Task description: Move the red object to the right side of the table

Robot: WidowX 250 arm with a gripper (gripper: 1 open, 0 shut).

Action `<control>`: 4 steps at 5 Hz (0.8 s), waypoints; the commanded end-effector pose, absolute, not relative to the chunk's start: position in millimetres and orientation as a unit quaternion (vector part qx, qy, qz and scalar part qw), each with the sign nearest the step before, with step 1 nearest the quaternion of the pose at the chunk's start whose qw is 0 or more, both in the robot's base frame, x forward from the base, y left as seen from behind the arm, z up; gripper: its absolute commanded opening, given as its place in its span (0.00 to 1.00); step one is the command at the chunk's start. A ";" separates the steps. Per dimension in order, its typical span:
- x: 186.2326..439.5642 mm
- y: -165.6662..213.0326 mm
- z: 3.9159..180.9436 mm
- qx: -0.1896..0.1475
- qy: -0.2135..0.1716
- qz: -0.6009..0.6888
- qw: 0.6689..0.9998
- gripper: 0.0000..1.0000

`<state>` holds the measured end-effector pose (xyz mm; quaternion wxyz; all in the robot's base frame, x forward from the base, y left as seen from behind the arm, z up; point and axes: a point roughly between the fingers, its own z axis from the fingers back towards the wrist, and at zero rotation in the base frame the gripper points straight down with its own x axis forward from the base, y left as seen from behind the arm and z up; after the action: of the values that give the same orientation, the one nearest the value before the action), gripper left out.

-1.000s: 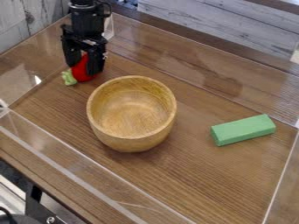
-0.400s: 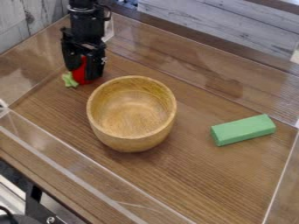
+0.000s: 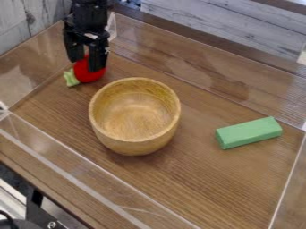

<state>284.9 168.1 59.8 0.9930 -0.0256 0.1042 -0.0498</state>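
The red object [image 3: 82, 72] is a small round bright-red toy with a light-green leafy piece on its left side. It lies on the dark wood-grain table [image 3: 180, 179] at the far left. My black gripper [image 3: 86, 60] hangs straight above it, open. The two fingertips stand on either side of the toy's top and do not press on it. The toy's upper part is partly hidden behind the fingers.
A round wooden bowl [image 3: 135, 114] stands just right of and nearer than the toy. A green rectangular block [image 3: 249, 133] lies on the right side. Low clear acrylic walls [image 3: 36, 134] edge the tabletop.
The gripper has lifted slightly, so more of the red toy shows below its fingers. The toy, bowl and block stay where they were.
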 end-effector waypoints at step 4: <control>290.6 142.3 141.0 -0.010 0.013 -0.051 0.999 0.00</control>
<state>287.6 142.3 120.8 0.9976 -0.0263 0.0424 -0.0477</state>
